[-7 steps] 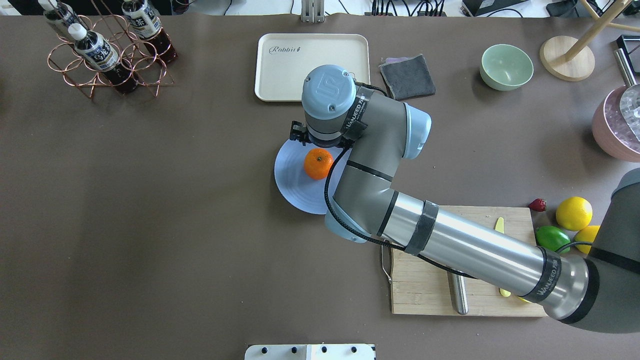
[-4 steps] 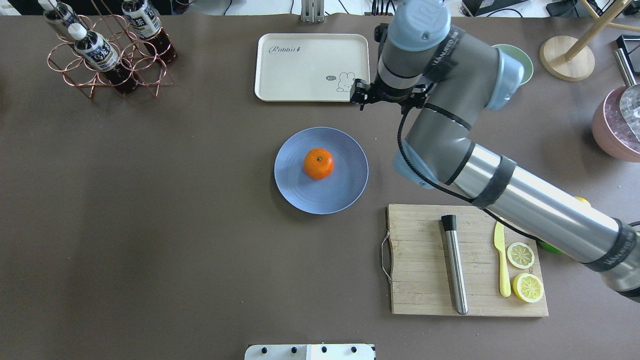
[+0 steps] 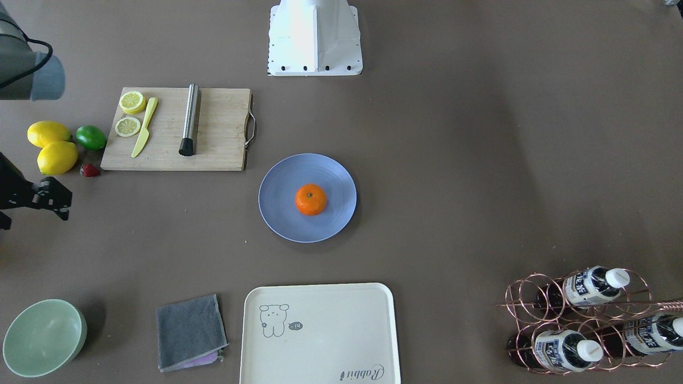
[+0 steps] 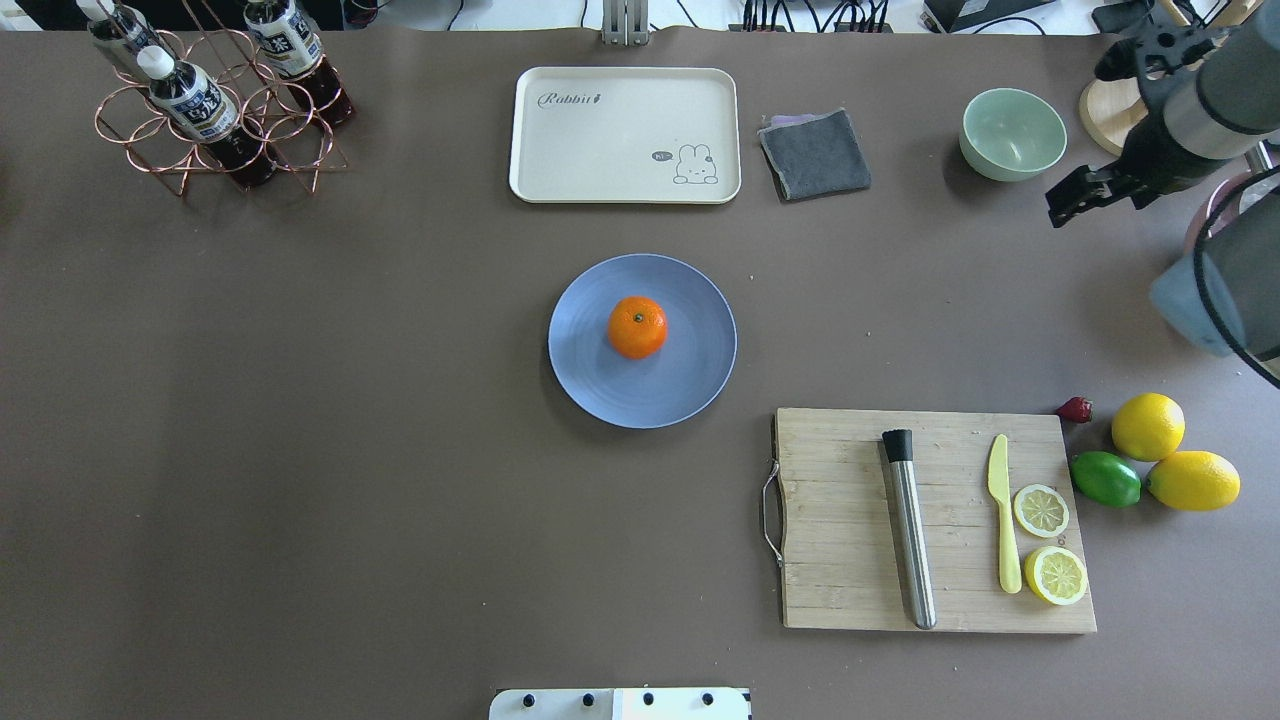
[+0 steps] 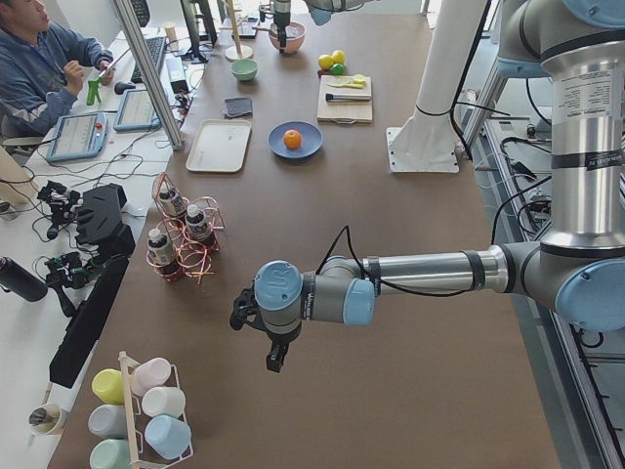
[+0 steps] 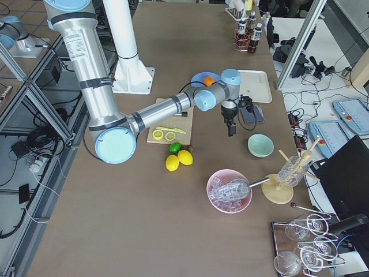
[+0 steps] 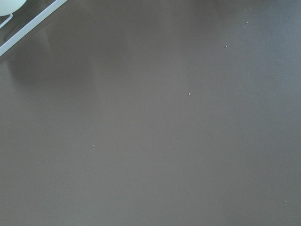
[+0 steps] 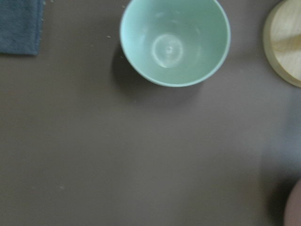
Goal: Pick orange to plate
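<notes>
The orange sits on the blue plate, close to its middle, right in the centre of the overhead frame, green stem dot facing up. Out to the wide picture: the brown table fills every view. The right arm comes in at the upper right corner of the overhead frame, well apart from the fruit. In the lower right, the wooden cutting board carries a steel rod, a yellow knife and two lemon slices. At top centre lies the cream tray. The green bowl stands in the upper right, and the right wrist view looks straight down into it. The right gripper hangs just right of that bowl, at the right edge of the overhead frame; whether its jaws are apart or together, I cannot tell. The left gripper shows only in the left side view, low centre, above the tabletop, and its jaws cannot be judged from there.
</notes>
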{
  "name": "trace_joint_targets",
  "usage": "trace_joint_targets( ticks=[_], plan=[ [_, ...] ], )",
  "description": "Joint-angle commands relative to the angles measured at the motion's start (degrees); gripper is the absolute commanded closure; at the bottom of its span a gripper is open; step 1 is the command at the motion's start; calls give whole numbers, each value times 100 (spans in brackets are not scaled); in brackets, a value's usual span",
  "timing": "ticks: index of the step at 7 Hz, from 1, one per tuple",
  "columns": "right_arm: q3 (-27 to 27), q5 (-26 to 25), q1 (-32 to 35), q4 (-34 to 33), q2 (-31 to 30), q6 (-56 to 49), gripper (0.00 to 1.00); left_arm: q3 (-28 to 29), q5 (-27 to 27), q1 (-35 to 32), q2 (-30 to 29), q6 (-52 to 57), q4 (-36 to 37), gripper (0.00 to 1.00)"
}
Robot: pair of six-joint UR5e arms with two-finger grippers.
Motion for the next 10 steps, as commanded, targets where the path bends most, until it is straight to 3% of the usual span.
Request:
trace_joint_targets(
  ticks=[1,2,4,7,9,10],
  plan=[
    [-27,639,1288,107,-962,-1823,0,37,0,29,-43,-9,1,1],
    [-114,745,1746,72,-1140,-2181,0,55,0,29,-60,-9,1,1],
    [-159,685,1970,124,-1736,-2193,0,64,0,29,-61,0,1,1],
    [-958,676,1971,133,-1686,-2158,0,73,0,20,-52,0,-8,1],
    [-933,912,1858,-42,-1634,-2140,0,73,9,20,-25,0,-8,1],
    [-759,913,1848,-478,-1494,-2140,0,99,26,20,-52,-9,10,1]
  ],
)
